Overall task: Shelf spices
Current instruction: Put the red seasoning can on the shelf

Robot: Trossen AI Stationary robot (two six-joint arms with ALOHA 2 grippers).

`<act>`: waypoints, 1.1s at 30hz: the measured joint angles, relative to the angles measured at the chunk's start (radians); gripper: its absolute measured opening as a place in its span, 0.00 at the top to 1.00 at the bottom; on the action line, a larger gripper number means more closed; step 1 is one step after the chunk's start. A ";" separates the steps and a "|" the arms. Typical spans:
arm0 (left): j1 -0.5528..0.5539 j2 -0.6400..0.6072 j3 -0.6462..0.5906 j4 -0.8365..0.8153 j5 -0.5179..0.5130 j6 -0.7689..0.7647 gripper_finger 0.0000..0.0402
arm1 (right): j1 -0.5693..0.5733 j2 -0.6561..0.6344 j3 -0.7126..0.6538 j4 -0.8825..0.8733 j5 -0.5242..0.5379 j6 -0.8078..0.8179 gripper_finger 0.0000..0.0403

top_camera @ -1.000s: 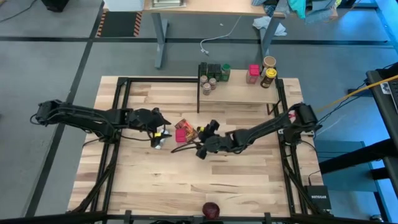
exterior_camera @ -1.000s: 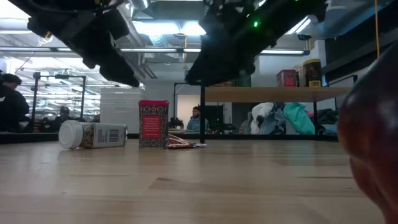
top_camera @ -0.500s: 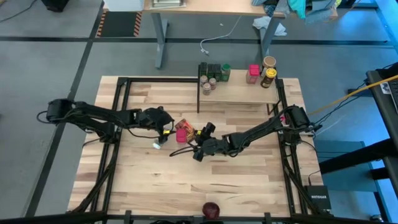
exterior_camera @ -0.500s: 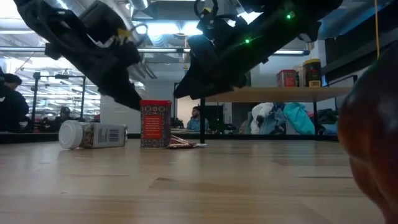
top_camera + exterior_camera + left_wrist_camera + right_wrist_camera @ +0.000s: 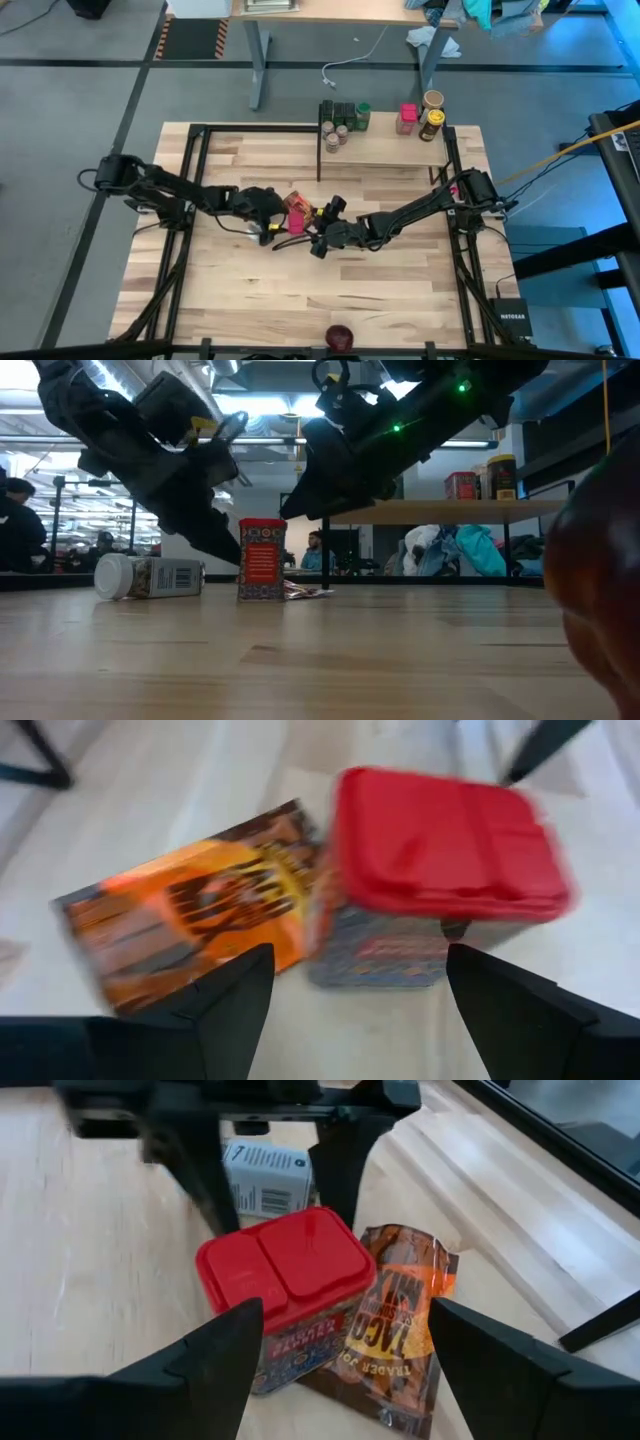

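Red-lidded patterned tin [image 5: 285,1295], orange-and-black packet [image 5: 400,1330], pale wood tabletop [image 5: 90,1260].

The left gripper [image 5: 275,222] has been carried rightward across the table and lowered, so that its open fingers are now placed close about the red-lidded tin [image 5: 262,558]. The tin has been shifted slightly to the right in the low view. The right gripper [image 5: 316,240] has been drawn a little toward the tin and lowered, its jaws left apart.
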 joint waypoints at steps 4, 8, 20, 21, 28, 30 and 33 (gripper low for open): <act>-0.042 0.000 0.000 0.034 0.000 -0.034 0.28 | 0.000 0.000 0.000 -0.012 -0.012 0.000 0.28; -0.084 0.000 0.000 0.064 -0.002 -0.053 0.28 | 0.000 0.000 0.000 -0.023 -0.019 0.002 0.28; -0.135 0.007 0.000 0.095 -0.008 -0.108 0.28 | 0.004 -0.009 0.001 -0.035 0.001 -0.096 0.28; -0.142 0.007 0.000 0.095 -0.004 -0.121 0.28 | 0.011 -0.017 0.000 -0.046 -0.001 -0.097 0.28; -0.208 0.007 0.000 0.089 0.023 -0.118 0.28 | 0.074 -0.103 0.000 -0.149 -0.044 0.004 0.28; -0.220 0.007 0.000 0.083 0.022 -0.108 0.28 | 0.100 -0.102 0.000 -0.162 -0.102 0.044 0.28; -0.227 0.007 0.000 0.082 0.017 -0.108 0.28 | 0.136 -0.076 0.001 -0.140 -0.115 0.116 0.28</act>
